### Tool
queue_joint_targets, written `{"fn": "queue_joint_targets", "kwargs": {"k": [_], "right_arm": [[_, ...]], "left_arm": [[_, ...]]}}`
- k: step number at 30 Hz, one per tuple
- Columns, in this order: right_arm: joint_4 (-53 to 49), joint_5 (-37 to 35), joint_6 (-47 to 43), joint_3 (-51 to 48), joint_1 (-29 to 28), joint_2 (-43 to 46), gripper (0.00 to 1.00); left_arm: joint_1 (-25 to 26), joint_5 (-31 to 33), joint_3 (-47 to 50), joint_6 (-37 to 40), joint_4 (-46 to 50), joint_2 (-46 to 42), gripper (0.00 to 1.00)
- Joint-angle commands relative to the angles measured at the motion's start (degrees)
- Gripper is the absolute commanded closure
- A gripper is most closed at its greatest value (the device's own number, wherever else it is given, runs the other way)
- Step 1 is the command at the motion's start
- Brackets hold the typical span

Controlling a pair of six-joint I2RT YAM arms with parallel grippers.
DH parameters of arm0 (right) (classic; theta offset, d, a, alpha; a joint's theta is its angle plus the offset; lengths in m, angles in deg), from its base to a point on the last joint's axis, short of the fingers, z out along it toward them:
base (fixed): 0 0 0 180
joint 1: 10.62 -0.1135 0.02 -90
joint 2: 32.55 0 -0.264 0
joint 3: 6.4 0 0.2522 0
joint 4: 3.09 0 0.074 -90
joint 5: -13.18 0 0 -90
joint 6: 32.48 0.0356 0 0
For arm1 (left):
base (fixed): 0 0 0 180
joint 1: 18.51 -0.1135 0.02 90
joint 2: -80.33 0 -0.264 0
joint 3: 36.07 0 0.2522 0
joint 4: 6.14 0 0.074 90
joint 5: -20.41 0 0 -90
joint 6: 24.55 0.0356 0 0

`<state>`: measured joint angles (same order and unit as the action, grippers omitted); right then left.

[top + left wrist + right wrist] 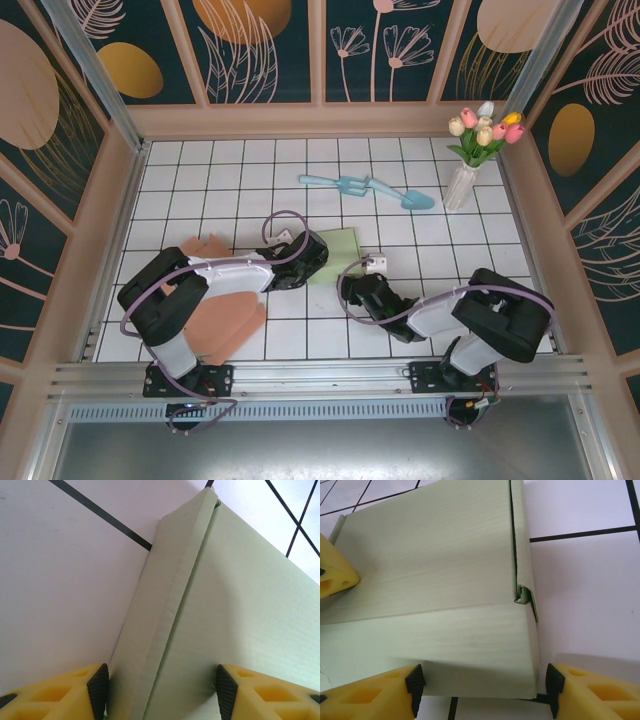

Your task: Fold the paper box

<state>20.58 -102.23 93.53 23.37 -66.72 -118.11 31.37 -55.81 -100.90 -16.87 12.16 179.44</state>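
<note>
Pale-green paper box (338, 246) sits mid-surface (200, 170) on the white tiles, btwn the 2 arms.

Handling (my read):
- Light, thin card. Stiff across the panels, weak at the creases.
- Prob. smooth, so it'll skate on the tiles if pushed w/o a counter-hold.
- Dents easily if pinched hard.
- Best hold is on a folded-over wall or along a crease near a corner, not mid-panel.
- 1 side pins it while the other folds.

Jaws:
- Left jaws are open and straddle the narrow side wall. 1 black pad (97, 686) is right at the wall's outer face. The other is over the big panel w/ a gap, so no pinch.
- Right jaws are spread wide either side of the box's near end. The pads (554, 684) are just beside the card, not clamping as far as I can see.
- Small tuck tab (524, 598) sticks out at the side seam and looks not fully seated.

Containers:
- Box is folded shut on top. Inside is hidden, can't tell contents.
- Glass vase (459, 187) at back right holds tulips (485, 128).
- Salmon card blanks (228, 328) lie flat at left.
- Blue trowel + hand fork (366, 187) are behind the box, close together.
</note>
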Motion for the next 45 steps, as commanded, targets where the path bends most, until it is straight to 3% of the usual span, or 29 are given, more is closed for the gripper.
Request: {"fn": "queue_joint_targets", "kwargs": {"k": [1, 12, 17, 22, 28, 34, 38, 45], "right_arm": [[-7.0, -0.3, 1.1, -0.6, -0.3, 3.8, 0.31], [-18.2, -3.5, 0.1, 0.3, -0.3, 15.0, 0.31], [-16.7, -4.5, -1.0, 0.3, 1.6, 17.0, 0.29], [-9.4, 5.9, -3.6, 0.7, 9.5, 16.7, 0.28], [-4.3, 11.4, -6.9, 3.8, 14.4, 12.7, 0.29], [-1.7, 16.3, -7.7, 9.1, 17.5, 2.8, 0.31], [0.0, 17.8, -6.6, 11.0, 17.4, -2.7, 0.38], [0.3, 15.0, -3.3, 9.2, 16.2, -4.5, 0.44]], "left_arm": [[-0.2, -1.8, 3.1, -0.1, 12.0, 5.5, 0.41], [-0.2, -1.1, 3.6, -0.4, 12.4, 5.2, 0.41], [-0.2, -0.2, 2.2, 1.1, 13.3, 5.1, 0.40], [-0.1, 2.8, -0.3, 4.5, 13.9, 5.9, 0.40], [-0.1, 6.5, -0.2, 13.4, 8.5, 6.6, 0.39], [-0.2, 5.2, 3.6, 24.1, -3.2, 4.2, 0.39], [-0.2, 7.4, 4.3, 25.5, -3.5, 1.8, 0.38], [-0.2, 7.7, -0.1, 23.8, 2.0, 0.0, 0.34]]}}
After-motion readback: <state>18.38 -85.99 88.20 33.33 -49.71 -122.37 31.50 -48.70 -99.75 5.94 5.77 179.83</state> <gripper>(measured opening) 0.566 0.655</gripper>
